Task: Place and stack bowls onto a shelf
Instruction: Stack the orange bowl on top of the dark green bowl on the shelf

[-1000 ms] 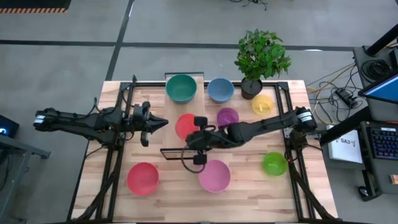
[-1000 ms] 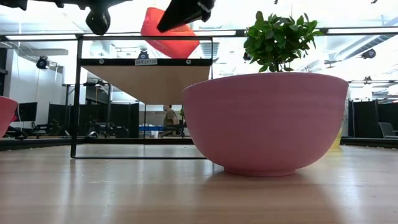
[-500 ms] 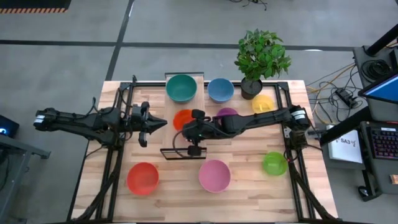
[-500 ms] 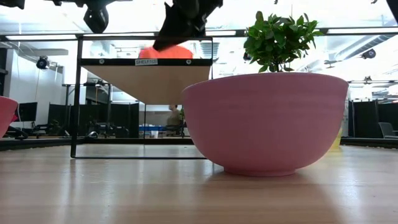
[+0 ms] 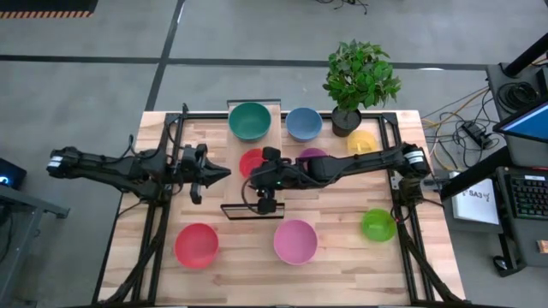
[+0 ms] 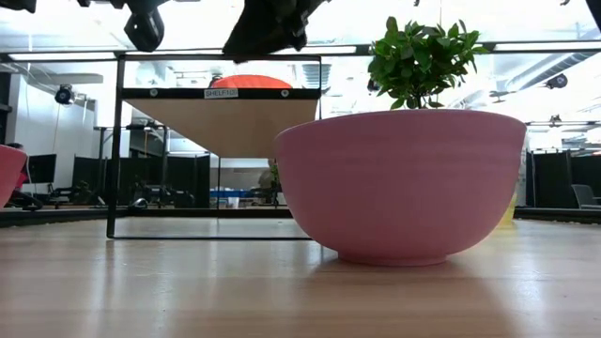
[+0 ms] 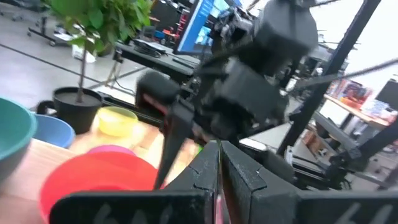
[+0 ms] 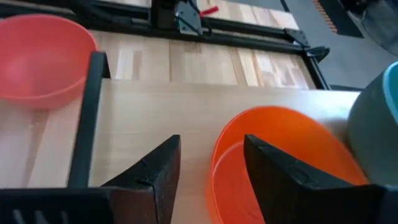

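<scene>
Orange bowl [image 8: 280, 158] sits on shelf [image 8: 161, 118] near teal bowl [image 5: 249, 121]. Right gripper [image 8: 208, 163] jaws open astride its rim (light, stiff, slick plastic; pinch rim). Left gripper [image 5: 224, 171] jaws closed, waiting beside shelf.

A potted plant [image 5: 360, 81] stands at the far edge of the slatted wooden surface [image 5: 342, 265]. A monitor [image 5: 527, 120] and cables [image 5: 467, 128] sit beside the surface.

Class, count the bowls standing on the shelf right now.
2. The teal bowl stands at the shelf's far end; the orange bowl sits near its middle, at the right gripper. None seems hidden.
</scene>
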### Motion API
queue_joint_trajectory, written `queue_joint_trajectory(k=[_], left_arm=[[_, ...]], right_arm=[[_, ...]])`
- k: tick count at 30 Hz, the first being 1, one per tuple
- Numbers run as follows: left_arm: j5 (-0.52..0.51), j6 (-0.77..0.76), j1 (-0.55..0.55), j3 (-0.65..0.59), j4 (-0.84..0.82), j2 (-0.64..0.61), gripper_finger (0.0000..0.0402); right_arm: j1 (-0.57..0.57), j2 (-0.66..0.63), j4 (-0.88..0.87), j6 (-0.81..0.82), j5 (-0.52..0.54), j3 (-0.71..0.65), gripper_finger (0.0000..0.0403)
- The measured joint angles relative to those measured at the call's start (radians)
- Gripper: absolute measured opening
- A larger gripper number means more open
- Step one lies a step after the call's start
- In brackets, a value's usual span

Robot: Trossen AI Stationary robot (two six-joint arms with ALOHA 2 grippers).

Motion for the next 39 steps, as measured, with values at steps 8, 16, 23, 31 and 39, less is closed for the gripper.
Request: queue_joint_trajectory(k=[8, 16, 23, 31, 39], left_arm=[[-0.002, -0.056, -0.052, -0.002, 0.002, 0.029, 0.0], [-0.002, -0.126, -0.121, -0.002, -0.008, 0.064, 0.0], [-0.001, -0.199, -0.15, -0.002, -0.001, 0.063, 0.0], [-0.001, -0.246, -0.15, -0.002, 0.019, 0.063, 0.0], [-0.001, -0.248, -0.15, -0.001, 0.023, 0.064, 0.0]], right_arm=[[0.039, -0.115, 0.027, -0.078, -0.003, -0.069, 0.0115], [0.026, -0.313, 0.193, -0.039, -0.025, -0.35, 0.0017], [-0.006, -0.419, 0.35, 0.061, 0.107, -0.593, 0.0009], [-0.093, -0.359, 0.586, 0.07, 0.108, -0.713, 0.0009], [-0.111, -0.228, 0.611, 0.067, 0.068, -0.65, 0.0009]])
